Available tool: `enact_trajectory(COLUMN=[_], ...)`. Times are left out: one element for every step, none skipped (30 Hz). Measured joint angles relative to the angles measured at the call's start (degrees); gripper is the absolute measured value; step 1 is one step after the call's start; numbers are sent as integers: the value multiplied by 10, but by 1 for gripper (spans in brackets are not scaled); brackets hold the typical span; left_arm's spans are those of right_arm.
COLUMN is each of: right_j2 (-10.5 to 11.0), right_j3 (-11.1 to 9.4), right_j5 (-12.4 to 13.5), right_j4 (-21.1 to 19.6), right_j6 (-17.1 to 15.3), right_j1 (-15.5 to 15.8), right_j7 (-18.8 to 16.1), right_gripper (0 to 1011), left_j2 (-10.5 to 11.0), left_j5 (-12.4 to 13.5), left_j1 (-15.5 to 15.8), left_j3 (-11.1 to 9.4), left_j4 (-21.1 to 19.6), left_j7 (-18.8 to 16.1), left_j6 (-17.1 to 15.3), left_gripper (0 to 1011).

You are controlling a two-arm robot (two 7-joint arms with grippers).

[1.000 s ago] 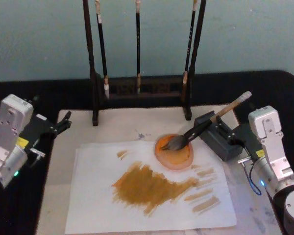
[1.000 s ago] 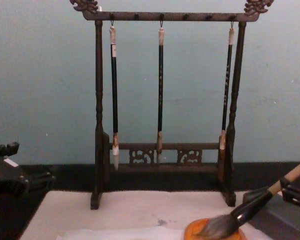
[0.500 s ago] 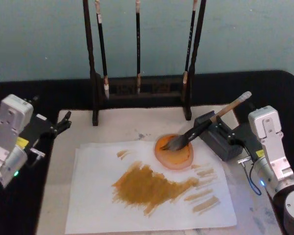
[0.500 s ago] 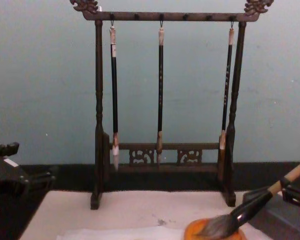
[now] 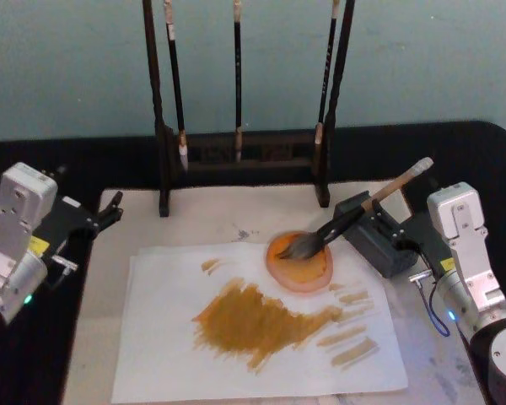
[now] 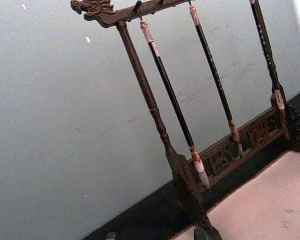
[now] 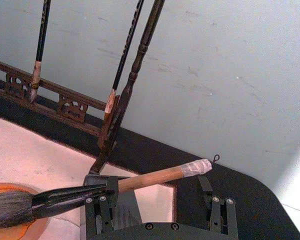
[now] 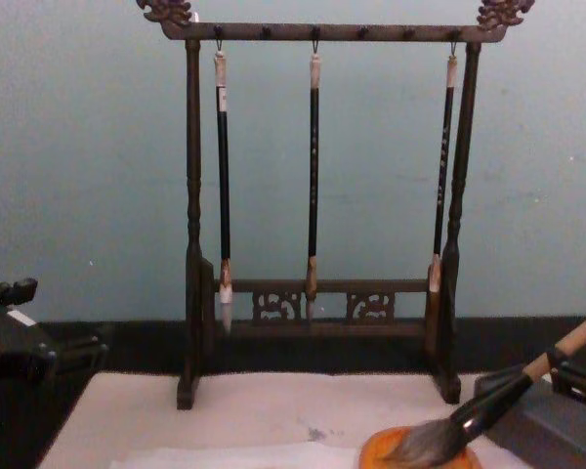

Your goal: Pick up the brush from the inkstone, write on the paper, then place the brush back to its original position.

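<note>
The brush (image 5: 354, 213) lies tilted in the centre right of the head view, its bushy grey-brown head resting in the round orange dish (image 5: 300, 262) and its tan handle rising toward the upper right over the dark grey inkstone block (image 5: 373, 234). The right pincer (image 7: 157, 200) sits at the right edge of the head view, just to the right of that block; in the right wrist view its fingers (image 7: 102, 207) stand spread, one at the brush's black ferrule and the other well off to the side, so it is released and grips nothing. The paper (image 5: 160, 337) lies on the beige-pink mat (image 5: 202, 219) in the lower middle of the head view, bearing a broad ochre smear and several short strokes; the dish overlaps its upper right part. The left pincer (image 5: 110, 211) hangs at the left edge of the head view, beside the mat's upper left corner and well apart from the brush; it is spread. A dark wooden rack (image 8: 190, 244) stands at the back of the desk (image 5: 489, 152), with three thin black brushes (image 8: 313, 176) hanging from its top bar.
</note>
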State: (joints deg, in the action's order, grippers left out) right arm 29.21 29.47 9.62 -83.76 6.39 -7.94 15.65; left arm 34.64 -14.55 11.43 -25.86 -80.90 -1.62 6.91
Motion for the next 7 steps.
enact_trajectory(right_j2=[0, 0, 0, 0, 0, 0, 0], right_j3=[0, 0, 0, 0, 0, 0, 0], right_j5=[0, 0, 0, 0, 0, 0, 0], right_j4=[0, 0, 0, 0, 0, 0, 0], right_j6=[0, 0, 0, 0, 0, 0, 0], right_j1=[0, 0, 0, 0, 0, 0, 0], right_j7=[0, 0, 0, 0, 0, 0, 0], right_gripper=[1000, 1000, 1000, 1000, 1000, 1000, 1000], left_j2=[0, 0, 0, 0, 0, 0, 0], left_j5=[0, 0, 0, 0, 0, 0, 0], left_j1=[0, 0, 0, 0, 0, 0, 0], left_j3=[0, 0, 0, 0, 0, 0, 0], left_j4=[0, 0, 0, 0, 0, 0, 0], left_j7=[0, 0, 0, 0, 0, 0, 0], left_j6=[0, 0, 0, 0, 0, 0, 0], left_gripper=[1010, 1010, 1010, 1010, 1010, 1010, 1010])
